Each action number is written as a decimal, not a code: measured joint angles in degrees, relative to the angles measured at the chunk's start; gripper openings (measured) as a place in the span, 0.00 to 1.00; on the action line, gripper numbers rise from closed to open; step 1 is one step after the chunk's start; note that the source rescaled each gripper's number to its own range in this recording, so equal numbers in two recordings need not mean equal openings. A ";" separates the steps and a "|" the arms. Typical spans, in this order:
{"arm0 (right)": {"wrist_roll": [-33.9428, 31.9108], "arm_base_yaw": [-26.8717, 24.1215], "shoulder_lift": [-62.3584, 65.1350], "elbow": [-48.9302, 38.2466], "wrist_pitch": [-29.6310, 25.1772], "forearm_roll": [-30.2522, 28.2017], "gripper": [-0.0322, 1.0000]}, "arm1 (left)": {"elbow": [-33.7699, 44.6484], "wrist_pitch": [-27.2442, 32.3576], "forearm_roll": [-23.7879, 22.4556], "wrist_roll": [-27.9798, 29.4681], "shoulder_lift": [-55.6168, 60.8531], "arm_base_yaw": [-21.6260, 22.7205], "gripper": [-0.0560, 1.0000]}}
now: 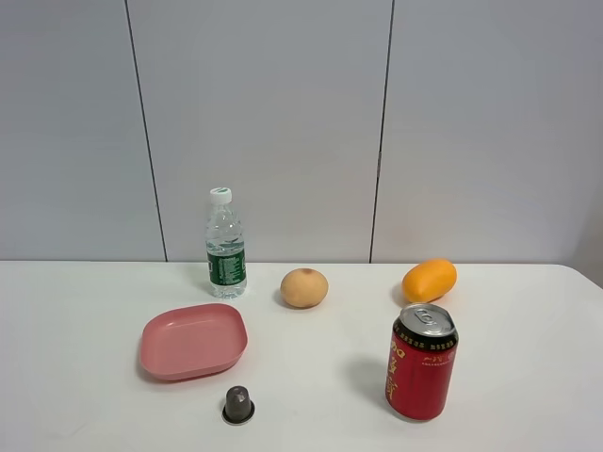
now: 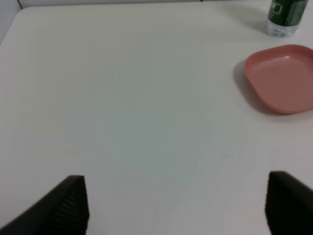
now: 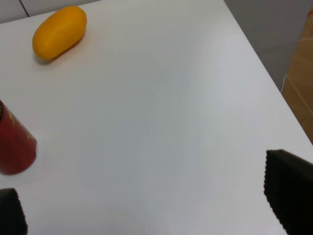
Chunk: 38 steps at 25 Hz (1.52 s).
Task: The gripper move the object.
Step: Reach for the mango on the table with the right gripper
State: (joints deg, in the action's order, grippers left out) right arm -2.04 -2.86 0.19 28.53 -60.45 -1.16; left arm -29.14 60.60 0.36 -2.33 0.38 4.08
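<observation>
Mango untouched; right end effector hovers spread.

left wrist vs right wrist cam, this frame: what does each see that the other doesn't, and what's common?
Left wrist only: the pink plate, the bottom of the water bottle beyond it, and the left gripper.
Right wrist only: the mango, part of the red can, and the right gripper.
Both: the white table, and fingers spread wide with nothing between them. Neither gripper touches anything.
</observation>
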 joint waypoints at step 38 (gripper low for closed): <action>0.00 0.00 0.00 0.00 0.00 0.00 1.00 | 0.00 0.00 0.00 0.00 0.00 0.00 1.00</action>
State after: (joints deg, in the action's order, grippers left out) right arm -2.04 -2.86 0.19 28.53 -60.45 -1.16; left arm -29.14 60.60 0.36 -2.33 0.38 4.08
